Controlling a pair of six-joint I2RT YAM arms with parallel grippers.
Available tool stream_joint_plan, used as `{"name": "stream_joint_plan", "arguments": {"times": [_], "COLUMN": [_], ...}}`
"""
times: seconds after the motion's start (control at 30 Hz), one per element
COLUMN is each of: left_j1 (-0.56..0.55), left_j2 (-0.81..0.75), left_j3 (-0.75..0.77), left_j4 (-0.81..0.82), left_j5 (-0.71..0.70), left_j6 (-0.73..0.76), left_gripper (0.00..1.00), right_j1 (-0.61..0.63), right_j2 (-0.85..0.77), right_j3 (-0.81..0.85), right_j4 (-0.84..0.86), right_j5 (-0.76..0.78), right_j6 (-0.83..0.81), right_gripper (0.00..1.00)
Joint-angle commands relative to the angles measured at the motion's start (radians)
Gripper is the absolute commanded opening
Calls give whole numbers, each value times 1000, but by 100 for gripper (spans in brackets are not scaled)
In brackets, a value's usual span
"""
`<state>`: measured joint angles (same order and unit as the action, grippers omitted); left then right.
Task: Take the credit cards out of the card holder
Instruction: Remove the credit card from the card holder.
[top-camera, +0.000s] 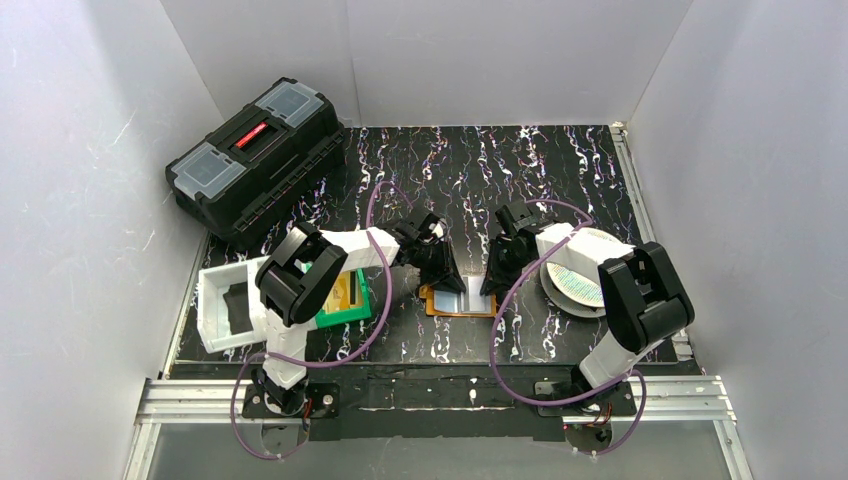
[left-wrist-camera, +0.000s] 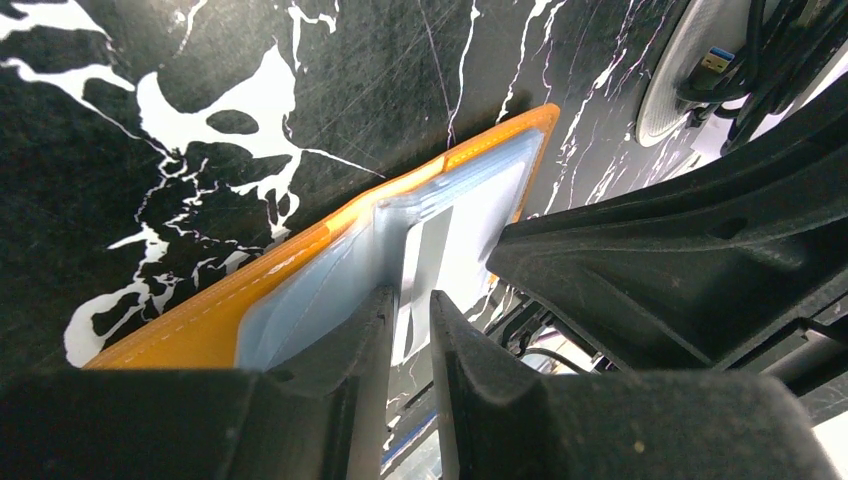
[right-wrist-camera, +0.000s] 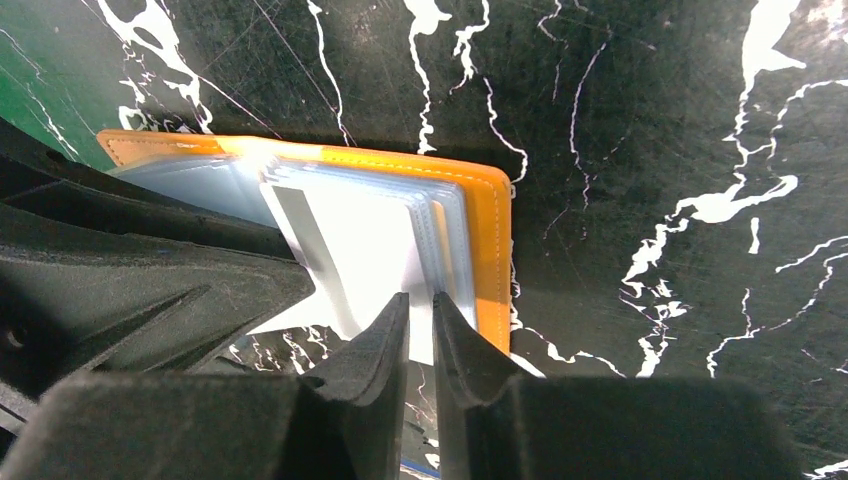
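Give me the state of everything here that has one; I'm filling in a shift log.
card holder, open, flat on the table.
white card, sticking partway out of its pockets.
left end effector, partly open around the card holder's clear pocket leaf.
right end effector, closing on the white card's edge.
toolbox, lid shut.
green bin, yellow card inside.
white tray, something black inside.

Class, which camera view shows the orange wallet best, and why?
Right wrist: the wallet lies open, orange border and clear pockets sharp. Left wrist shows it slanted, partly hidden. Top view shows only a small, distant patch.
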<state>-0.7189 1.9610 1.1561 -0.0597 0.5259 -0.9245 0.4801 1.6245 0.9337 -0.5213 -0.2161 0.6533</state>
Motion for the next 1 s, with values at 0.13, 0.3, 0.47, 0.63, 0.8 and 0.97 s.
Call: {"name": "stream_joint_plan", "arguments": {"times": [0.13,0.3,0.47,0.63,0.8,0.97], "left_j1": [6,5,7,6,6,6], "left_j2": [0,5,-20,-30,-36,-20], "left_j3": [-29,-36,-50,-85,-131,-146], "left_j4": [34,54,-13,-8,99,220], "left_j5": [30,45,16,27,88,149], "left_j6": [-6,-15,30,40,6,-48], "left_gripper": [19,19,19,19,19,17], "right_j1": [29,44,48,48,48,66], "right_j2": [32,55,63,89,96,112], "right_j3": [6,21,27,32,41,66], "right_j4": [13,0,-17,-19,-27,-41], "right_j5": [11,19,48,44,43,43], "right_j6": [-9,-13,-14,-12,-15,-21], "right_gripper": [19,17,17,13,8,5]}}
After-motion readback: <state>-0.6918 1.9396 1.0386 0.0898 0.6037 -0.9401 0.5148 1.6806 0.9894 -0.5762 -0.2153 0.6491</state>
